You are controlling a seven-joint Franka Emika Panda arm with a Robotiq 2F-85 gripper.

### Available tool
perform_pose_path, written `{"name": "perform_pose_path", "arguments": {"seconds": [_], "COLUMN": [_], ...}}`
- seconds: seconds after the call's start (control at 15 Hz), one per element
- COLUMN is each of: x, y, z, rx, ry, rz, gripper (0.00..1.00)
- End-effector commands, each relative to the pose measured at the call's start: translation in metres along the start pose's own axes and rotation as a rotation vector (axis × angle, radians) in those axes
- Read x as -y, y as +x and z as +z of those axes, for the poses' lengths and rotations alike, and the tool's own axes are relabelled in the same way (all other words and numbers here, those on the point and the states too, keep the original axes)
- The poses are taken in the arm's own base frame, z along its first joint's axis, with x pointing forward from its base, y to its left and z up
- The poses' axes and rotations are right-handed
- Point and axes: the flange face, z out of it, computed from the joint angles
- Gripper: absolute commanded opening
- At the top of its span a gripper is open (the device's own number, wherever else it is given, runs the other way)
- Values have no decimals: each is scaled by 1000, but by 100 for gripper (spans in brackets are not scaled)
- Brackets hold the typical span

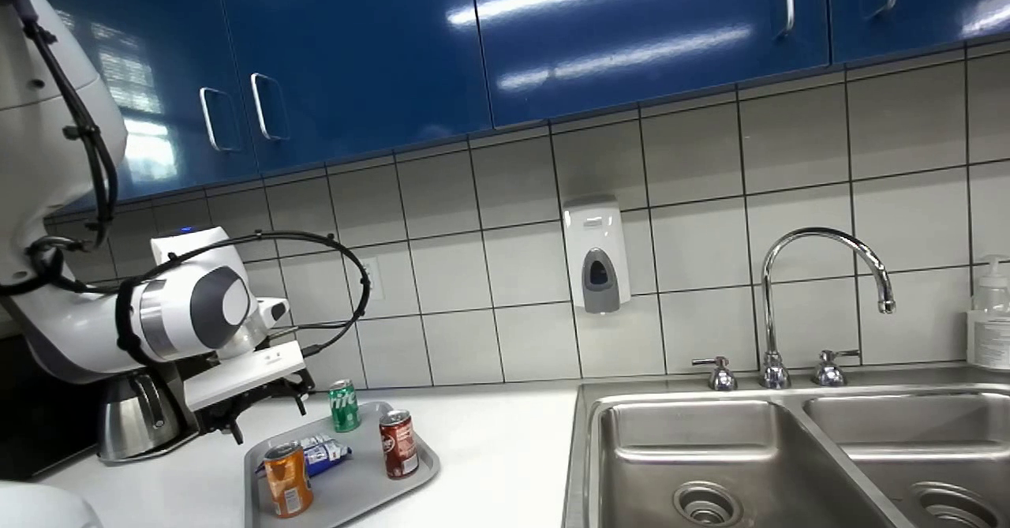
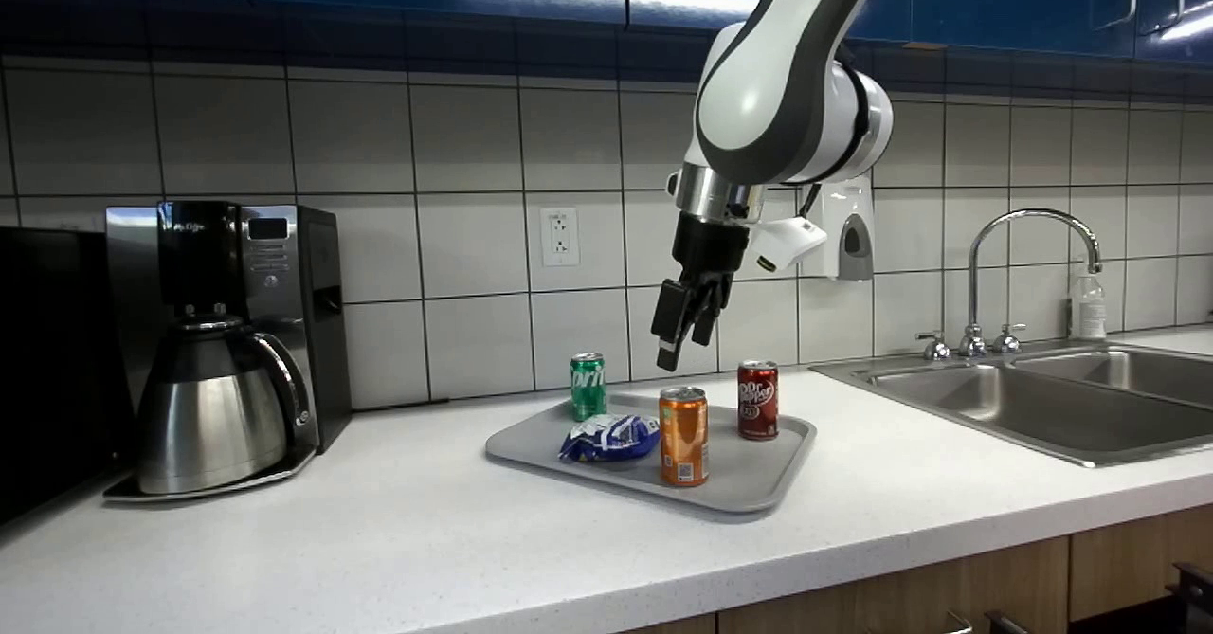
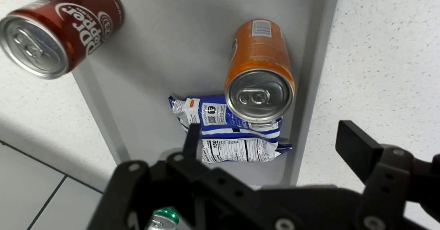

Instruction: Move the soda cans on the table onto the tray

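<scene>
Evidently, All Aboard

In an exterior view, the white table (image 2: 379, 530) spans the lower frame, bearing the tray (image 2: 749, 473) near centre, presumably for easy reach. The gripper (image 2: 685, 348) hangs above, spread wide, holding nothing, likely high to avoid knocks. Orange can (image 2: 684, 437), red can (image 2: 758, 402) and green can (image 2: 588, 388) stand upright on the tray, apart, perhaps for grasping room.

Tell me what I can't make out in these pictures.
Green can: wrist view, mostly hidden by the gripper and bottom edge.
Snack packet: in an exterior view, partly behind the orange can.
Tray: in an exterior view, one corner cut off by the bottom edge.
Pump bottle's label: in an exterior view, print too small.
</scene>
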Motion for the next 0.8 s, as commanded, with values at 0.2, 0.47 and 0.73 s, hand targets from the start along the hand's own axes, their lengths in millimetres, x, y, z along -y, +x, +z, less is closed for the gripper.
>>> {"name": "perform_pose_path", "arguments": {"seconds": [0.2, 0.47, 0.73], "x": [17, 16, 15], "y": [-39, -34, -35], "z": [-41, -36, -30], "rx": [-13, -17, -8], "ry": [-57, -45, -37], "rz": [-5, -16, -12], "gripper": [100, 100, 100]}}
